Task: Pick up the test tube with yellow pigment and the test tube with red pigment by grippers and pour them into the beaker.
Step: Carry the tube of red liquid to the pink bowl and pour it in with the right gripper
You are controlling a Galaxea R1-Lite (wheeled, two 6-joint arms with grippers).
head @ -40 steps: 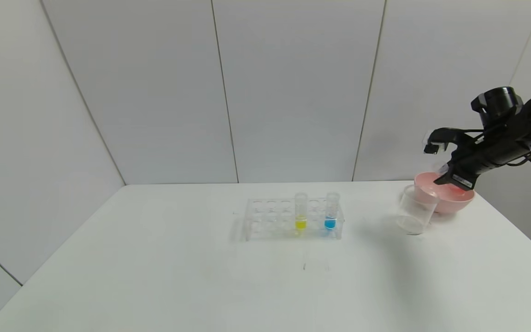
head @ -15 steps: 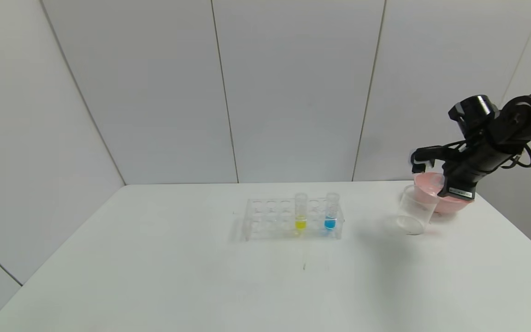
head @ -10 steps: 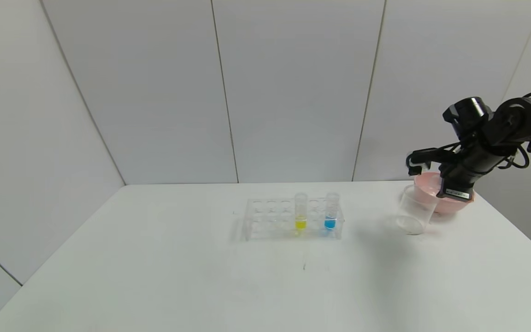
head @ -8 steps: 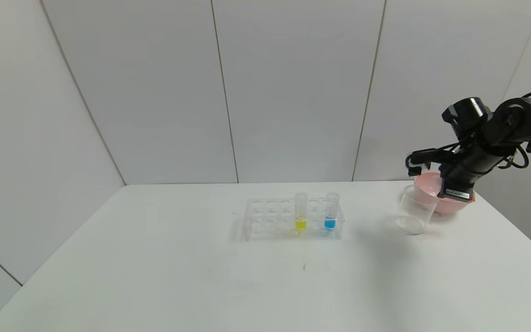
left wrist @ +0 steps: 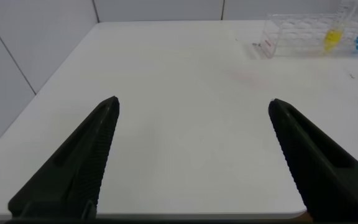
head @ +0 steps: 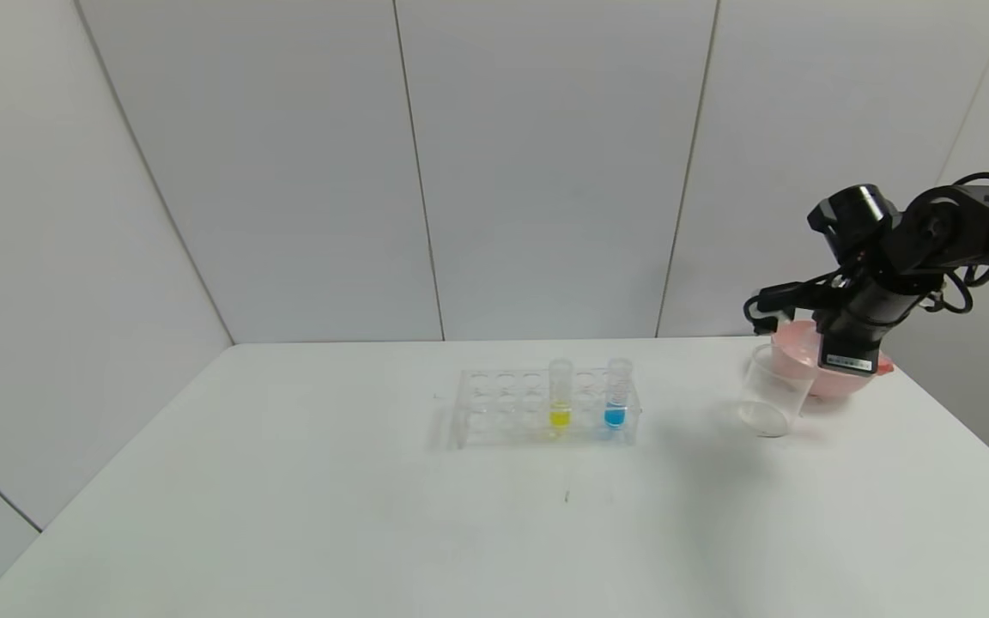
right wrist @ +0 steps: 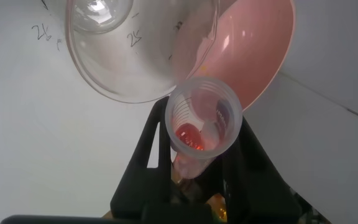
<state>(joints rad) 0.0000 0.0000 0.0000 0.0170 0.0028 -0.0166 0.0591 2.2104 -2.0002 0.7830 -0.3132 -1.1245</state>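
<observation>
Head view: right gripper [head: 771, 307] sits above the beaker [head: 773, 391] and the pink bowl [head: 829, 365] behind it. I can't make out the jaws or any tube in them from here; arm body covers part of the bowl. Test tube with yellow pigment [head: 560, 393] stands upright in the clear rack [head: 546, 407], well off to the left of the jaws, next to the blue tube [head: 617, 393]. Left arm not visible here.

Left wrist view: left gripper [left wrist: 194, 143] jaws wide apart, nothing between them, over bare desk [left wrist: 185, 93]; rack far off, cut by the frame edge.

Right wrist view: jaws clamped on the test tube with red pigment [right wrist: 201, 124], mouth facing the camera, red liquid at its bottom. Tube rim overlaps the beaker rim and bowl edge just beyond the jaws; actual contact I can't tell.
</observation>
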